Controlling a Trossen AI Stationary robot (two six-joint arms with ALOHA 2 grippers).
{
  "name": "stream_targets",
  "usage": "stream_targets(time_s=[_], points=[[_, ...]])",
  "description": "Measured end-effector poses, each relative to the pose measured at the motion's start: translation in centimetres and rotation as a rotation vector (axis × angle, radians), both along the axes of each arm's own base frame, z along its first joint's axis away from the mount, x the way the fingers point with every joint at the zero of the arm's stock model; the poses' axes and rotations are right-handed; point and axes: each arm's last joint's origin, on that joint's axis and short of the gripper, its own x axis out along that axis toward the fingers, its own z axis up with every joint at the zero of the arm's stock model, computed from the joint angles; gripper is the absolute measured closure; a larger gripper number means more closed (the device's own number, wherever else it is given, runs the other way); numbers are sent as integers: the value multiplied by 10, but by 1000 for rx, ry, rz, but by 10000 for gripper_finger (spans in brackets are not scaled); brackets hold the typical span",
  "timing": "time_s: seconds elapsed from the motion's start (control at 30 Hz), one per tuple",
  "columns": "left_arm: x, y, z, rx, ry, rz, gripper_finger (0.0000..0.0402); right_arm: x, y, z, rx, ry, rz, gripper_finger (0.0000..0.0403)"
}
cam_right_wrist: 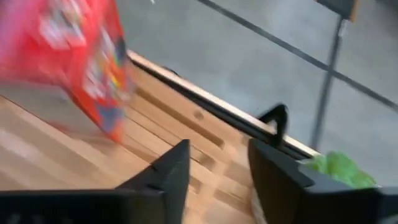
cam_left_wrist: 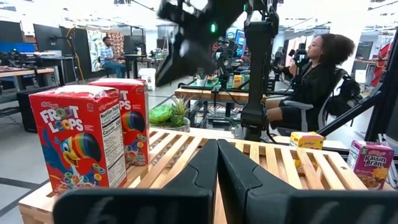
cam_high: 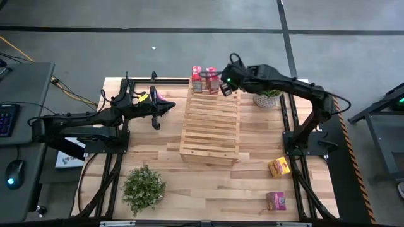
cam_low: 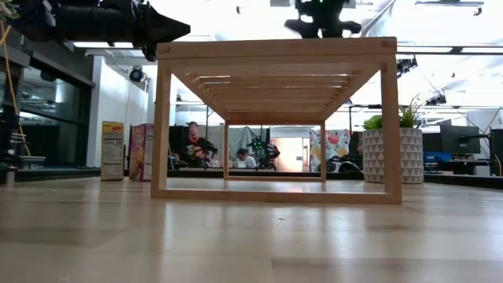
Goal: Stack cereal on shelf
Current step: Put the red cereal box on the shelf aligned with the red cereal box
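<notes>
so counting boxes from overhead: two red cereal boxes (cam_high: 196, 78) (cam_high: 212, 79) stand side by side on the far end of the wooden shelf (cam_high: 210, 129), touching or nearly so. the left wrist view shows them as froot loops boxes (cam_left_wrist: 76, 143) (cam_left_wrist: 133, 127), both upright on the slats (cam_left_wrist: 298, 168). two more boxes sit on the table on the right side, well apart from the shelf: a yellow one (cam_high: 279, 167) and a pink one (cam_high: 275, 200) nearer the front edge. that makes four i can count from above. the low view also shows two boxes (cam_low: 112, 151) (cam_low: 141, 152) standing on the table beside the shelf's leg, can't tell if they're the same ones.

the right gripper (cam_high: 226, 88) hovers just beside the two red boxes over the shelf's far end, fingers apart (cam_right_wrist: 214, 168) and holding nothing. the left gripper (cam_high: 169, 107) hangs left of the shelf, fingers (cam_left_wrist: 217, 180) pressed together, empty.

two plants: a potted one (cam_high: 267, 98) on the right by the far corner of the shelf, and a bushy one (cam_high: 143, 187) near the front left of the table.
</notes>
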Motion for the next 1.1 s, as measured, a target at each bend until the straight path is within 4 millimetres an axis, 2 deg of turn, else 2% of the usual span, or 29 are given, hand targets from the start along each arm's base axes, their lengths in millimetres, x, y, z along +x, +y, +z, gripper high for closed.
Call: stream_targets(time_s=[0.17,0.27,0.37,0.63,0.9,1.1], points=[[0,0,0,-7,-1,-1,398,-2,-12,-42,21,102,-32,352],[0,0,0,-6,-1,-1,398,3,-17,-54,-7,64,-11,395],[0,0,0,-6,-1,0,398,8,-19,-55,-51,-24,48,386],[0,0,0,-6,-1,0,398,10,-15,-47,-102,-220,161,401],[0,0,0,-14,-2,-3,398,15,-15,-63,-83,-277,223,402],[0,0,0,-6,-1,-1,398,18,-9,-62,-77,-299,245,402]])
